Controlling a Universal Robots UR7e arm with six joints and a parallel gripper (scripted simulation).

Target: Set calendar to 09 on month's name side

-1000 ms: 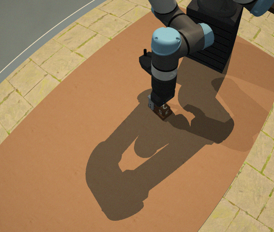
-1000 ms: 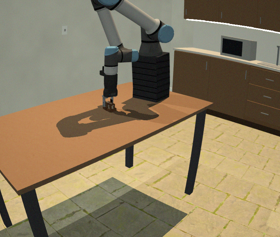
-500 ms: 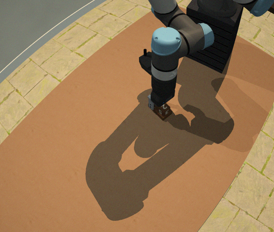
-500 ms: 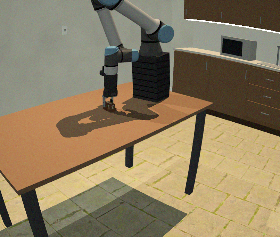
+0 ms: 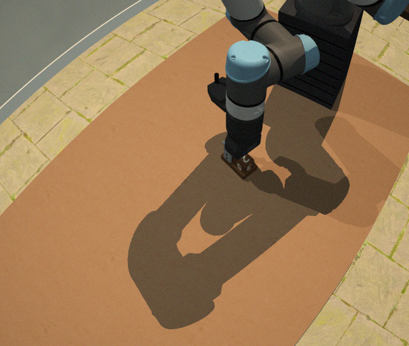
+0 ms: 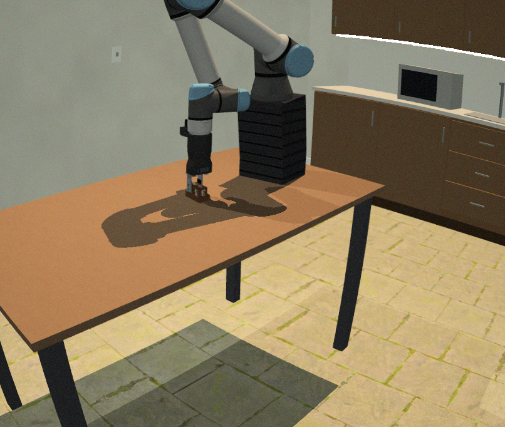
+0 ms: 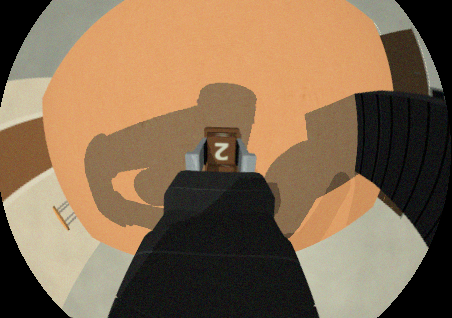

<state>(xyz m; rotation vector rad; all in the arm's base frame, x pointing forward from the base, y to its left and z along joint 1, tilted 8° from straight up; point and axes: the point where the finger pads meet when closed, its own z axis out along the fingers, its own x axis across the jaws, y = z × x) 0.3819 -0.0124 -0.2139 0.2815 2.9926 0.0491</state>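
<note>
The orange-brown table (image 5: 104,178) (image 6: 119,266) (image 7: 210,43) is spreading beneath the single arm (image 5: 247,63) (image 6: 200,103), which is reaching straight down. Its fingers (image 5: 236,156) (image 6: 194,183) are standing partly apart, flanking a brown cube (image 5: 242,164) (image 6: 200,190) (image 7: 221,151); whether they're pinching it, I can't tell. The small tray (image 5: 231,166) (image 6: 190,196) (image 7: 221,129) is resting on the table below them, its long axis running between the fingers, so closing would likely be squeezing the cube across the tray's width. A 2 is facing upward.

wood-look brown cube (image 5: 244,165) (image 6: 199,190) (image 7: 221,151), matt orange tabletop (image 5: 104,193) (image 6: 83,275) (image 7: 210,38), metallic grey gripper fingers (image 5: 227,153) (image 6: 189,183) (dull, not mirror-bright), rough-looking stone floor (image 5: 380,282) (image 6: 405,312)
</note>
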